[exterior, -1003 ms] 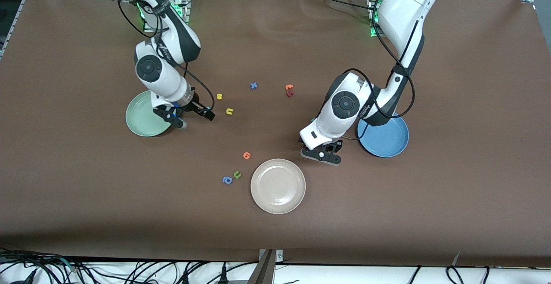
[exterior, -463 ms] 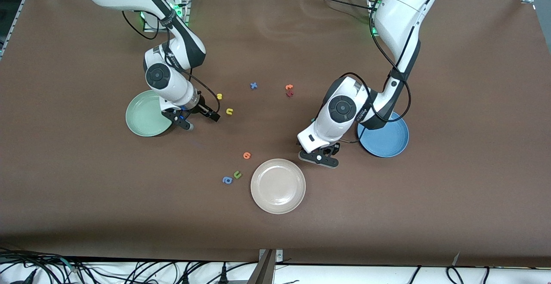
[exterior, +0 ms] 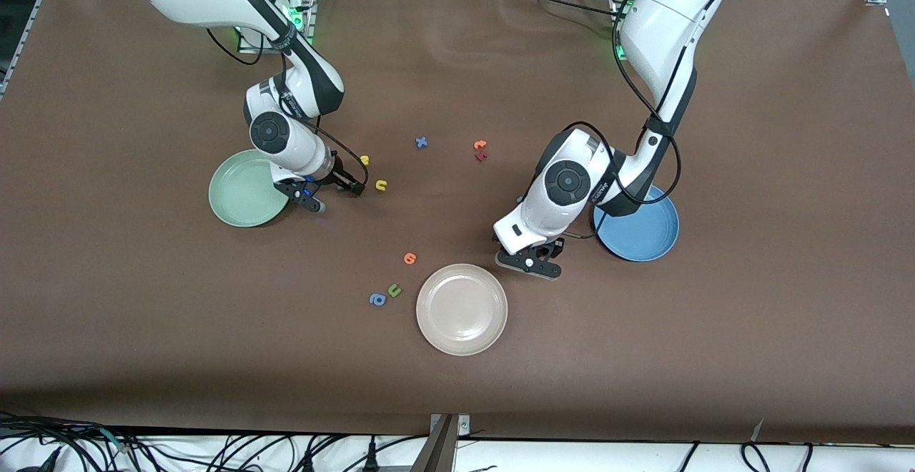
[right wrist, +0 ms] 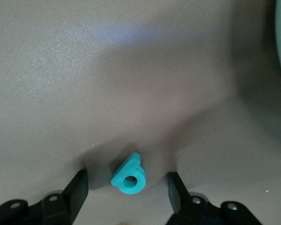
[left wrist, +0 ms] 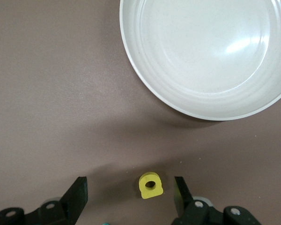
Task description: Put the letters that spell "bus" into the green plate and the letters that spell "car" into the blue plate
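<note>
A teal "b" (right wrist: 129, 177) lies on the brown table between the fingers of my right gripper (right wrist: 127, 180), which is open and not touching it. That gripper (exterior: 332, 195) is low between the green plate (exterior: 236, 197) and the yellow "u" (exterior: 382, 186), with the yellow "s" (exterior: 364, 160) close by. My left gripper (left wrist: 130, 185) is open around a yellow "a" (left wrist: 151, 185), apart from it. It (exterior: 532, 261) stands low between the beige-white plate (exterior: 462, 329) and the blue plate (exterior: 643, 236). The "b" is mostly hidden and the "a" fully hidden in the front view.
Loose letters lie mid-table: a blue "x" (exterior: 422, 143), an orange (exterior: 480, 145) and a dark red one (exterior: 481, 156), an orange one (exterior: 409, 258), a green "u" (exterior: 394, 289) and a blue "a" (exterior: 377, 300). The beige-white plate's rim (left wrist: 145, 84) is close to my left gripper.
My right gripper has moved away from the green plate toward the yellow "u" and come down over the teal "b". The left gripper has shifted slightly toward the beige-white plate.
</note>
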Robot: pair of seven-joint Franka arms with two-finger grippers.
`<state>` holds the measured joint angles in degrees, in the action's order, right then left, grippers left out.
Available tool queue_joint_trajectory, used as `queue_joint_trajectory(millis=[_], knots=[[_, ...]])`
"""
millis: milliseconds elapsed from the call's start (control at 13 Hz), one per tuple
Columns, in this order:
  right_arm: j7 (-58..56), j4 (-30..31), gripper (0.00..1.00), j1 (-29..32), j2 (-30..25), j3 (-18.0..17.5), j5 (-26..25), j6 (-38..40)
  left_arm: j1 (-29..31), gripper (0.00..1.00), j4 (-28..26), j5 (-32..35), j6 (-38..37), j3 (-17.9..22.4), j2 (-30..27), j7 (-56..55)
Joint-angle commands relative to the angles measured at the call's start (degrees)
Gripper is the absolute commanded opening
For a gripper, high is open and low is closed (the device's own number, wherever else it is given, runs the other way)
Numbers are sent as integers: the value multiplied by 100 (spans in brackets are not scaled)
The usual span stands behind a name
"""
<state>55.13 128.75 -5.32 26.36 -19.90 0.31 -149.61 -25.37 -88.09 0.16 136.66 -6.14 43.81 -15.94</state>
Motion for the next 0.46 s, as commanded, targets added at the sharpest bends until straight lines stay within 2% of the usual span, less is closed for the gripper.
queue_joint_trajectory(millis=[0,154,386], knots=[[68,88,46,14,-35,-14,-40,-16,-213,82,205,151,-52,61,189,56],[59,88,31,14,-52,-14,-40,-16,-241,81,196,168,-52,52,198,65],[59,62,19,14,-105,4,-40,63,-302,79,196,168,-52,52,330,65]])
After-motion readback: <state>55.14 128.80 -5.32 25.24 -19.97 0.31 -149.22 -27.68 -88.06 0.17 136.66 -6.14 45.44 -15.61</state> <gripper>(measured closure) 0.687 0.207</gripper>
